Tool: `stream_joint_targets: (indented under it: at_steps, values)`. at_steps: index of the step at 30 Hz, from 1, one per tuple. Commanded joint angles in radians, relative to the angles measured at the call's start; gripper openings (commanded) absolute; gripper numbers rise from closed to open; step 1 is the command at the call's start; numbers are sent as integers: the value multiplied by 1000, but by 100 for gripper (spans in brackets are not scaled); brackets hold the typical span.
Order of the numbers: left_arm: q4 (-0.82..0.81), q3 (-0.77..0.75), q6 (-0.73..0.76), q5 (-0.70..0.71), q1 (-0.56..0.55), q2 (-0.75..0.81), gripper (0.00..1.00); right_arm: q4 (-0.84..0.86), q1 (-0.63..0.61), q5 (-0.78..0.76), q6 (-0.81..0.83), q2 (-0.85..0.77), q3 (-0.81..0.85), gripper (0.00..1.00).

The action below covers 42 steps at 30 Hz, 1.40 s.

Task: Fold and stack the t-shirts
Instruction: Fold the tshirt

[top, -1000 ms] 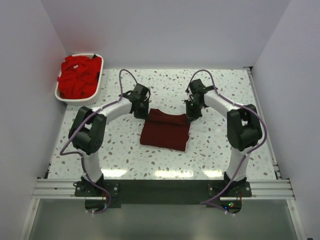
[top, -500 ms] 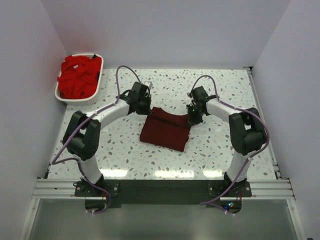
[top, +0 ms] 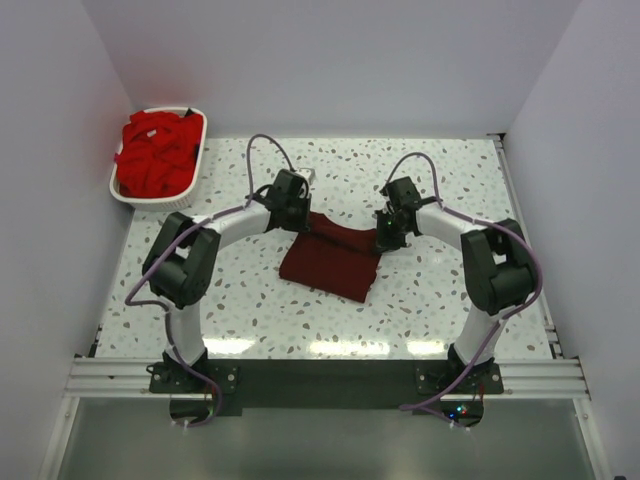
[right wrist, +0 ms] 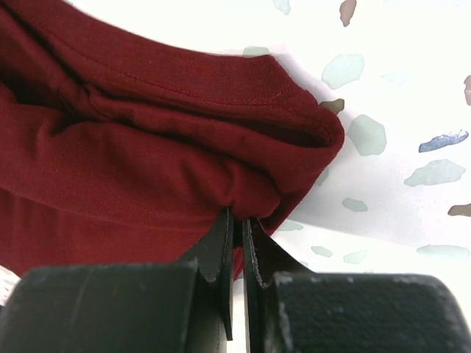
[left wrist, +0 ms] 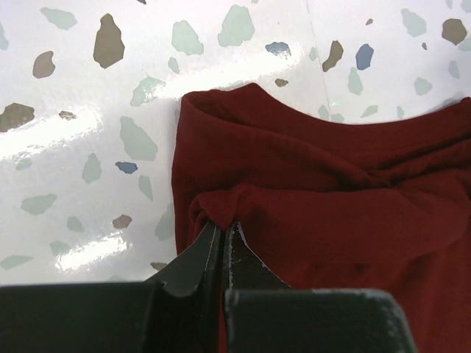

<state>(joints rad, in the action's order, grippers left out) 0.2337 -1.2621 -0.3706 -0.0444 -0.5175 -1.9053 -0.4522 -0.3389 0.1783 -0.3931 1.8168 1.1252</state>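
A dark maroon t-shirt [top: 332,262] lies folded in the middle of the speckled table. My left gripper [top: 296,218] is shut on its far left corner; in the left wrist view the jaws [left wrist: 223,226] pinch a fold of the maroon cloth [left wrist: 331,198]. My right gripper [top: 385,237] is shut on its far right corner; in the right wrist view the jaws [right wrist: 237,215] pinch a fold of the cloth [right wrist: 132,169]. Several bright red t-shirts [top: 155,152] lie piled in the basket at the far left.
A white slotted basket [top: 192,187] stands at the table's far left corner. White walls close in the table at the back and both sides. A metal rail with both arm bases runs along the near edge [top: 320,378].
The left gripper has moved slightly to the right with the far edge of the maroon shirt. The shirt's far edge has shifted and the cloth now lies more skewed.
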Motion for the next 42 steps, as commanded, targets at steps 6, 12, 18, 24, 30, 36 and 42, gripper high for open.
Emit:
stream_joint_targets:
  at_steps: [6, 12, 18, 24, 30, 36, 42]
  values:
    - [-126, -31, 27, 32, -4, -49, 3, 14, 6, -56, 5, -43, -41, 0]
    - [-109, -16, 7, 66, -4, -69, 3, -25, 6, -118, -13, -160, -36, 0]
    - [-109, -5, 1, 83, -4, -83, 3, -3, 26, -214, -39, -197, -91, 0]
    - [-106, -10, -1, 90, -4, -61, 13, 60, 52, -195, -46, -116, -122, 0]
    - [-71, -17, -33, 112, -4, 38, 39, 6, 55, -229, -26, -148, -67, 28]
    - [-48, 42, -59, 136, -18, 238, 74, 4, 54, -142, 20, -329, -65, 57]
    - [-154, 202, -31, 75, -88, 350, 62, 237, 52, 186, -18, -401, -220, 57]
